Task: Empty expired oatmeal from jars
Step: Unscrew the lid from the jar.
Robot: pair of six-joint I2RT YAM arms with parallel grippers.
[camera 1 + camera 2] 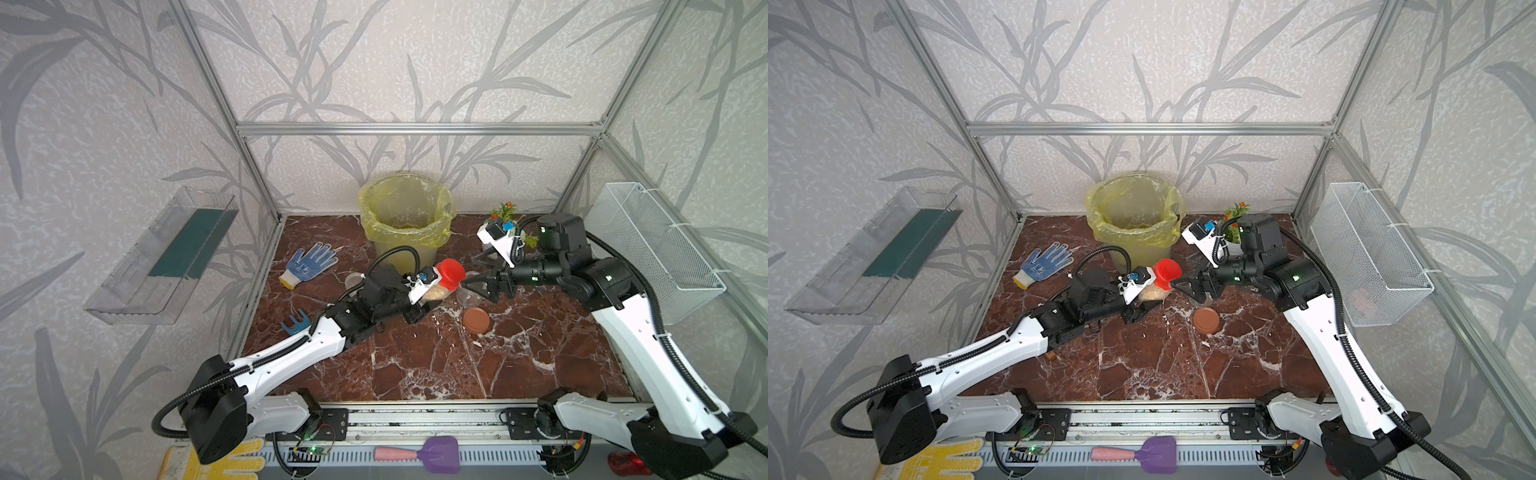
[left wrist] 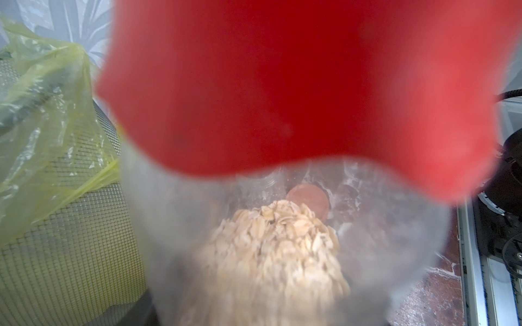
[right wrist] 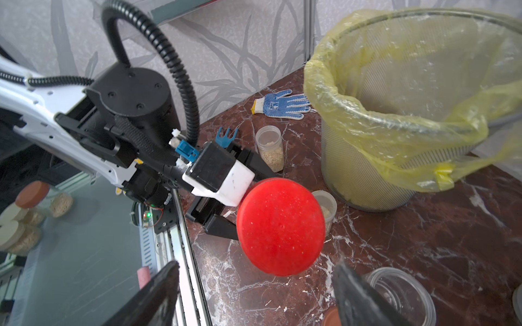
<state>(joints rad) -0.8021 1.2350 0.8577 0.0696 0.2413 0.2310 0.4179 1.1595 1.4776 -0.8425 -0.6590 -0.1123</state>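
Observation:
My left gripper [image 1: 428, 300] is shut on a clear jar [image 1: 435, 293] with a red lid [image 1: 451, 272], held tilted above the table. Oatmeal [image 2: 271, 254] lies loose inside it, below the blurred red lid [image 2: 282, 84]. In the right wrist view the lid [image 3: 281, 225] faces my right gripper [image 3: 255, 278], which is open, a finger [image 3: 158, 293] on each side and just short of it. In a top view that gripper [image 1: 468, 271] points at the lid. A lidless slim jar [image 3: 269, 148] holds oatmeal. A small jar [image 3: 327, 207] stands behind the lid. A wide empty jar [image 3: 401, 293] is under my right gripper.
A bin with a yellow bag [image 1: 415, 239] stands at the back. A brown lid [image 1: 476, 320] lies on the marble table. A blue glove [image 1: 309, 262] and a blue fork tool [image 1: 296, 324] lie at the left. A flower pot [image 1: 505, 212] and a white mesh basket [image 1: 656, 249] are at the right.

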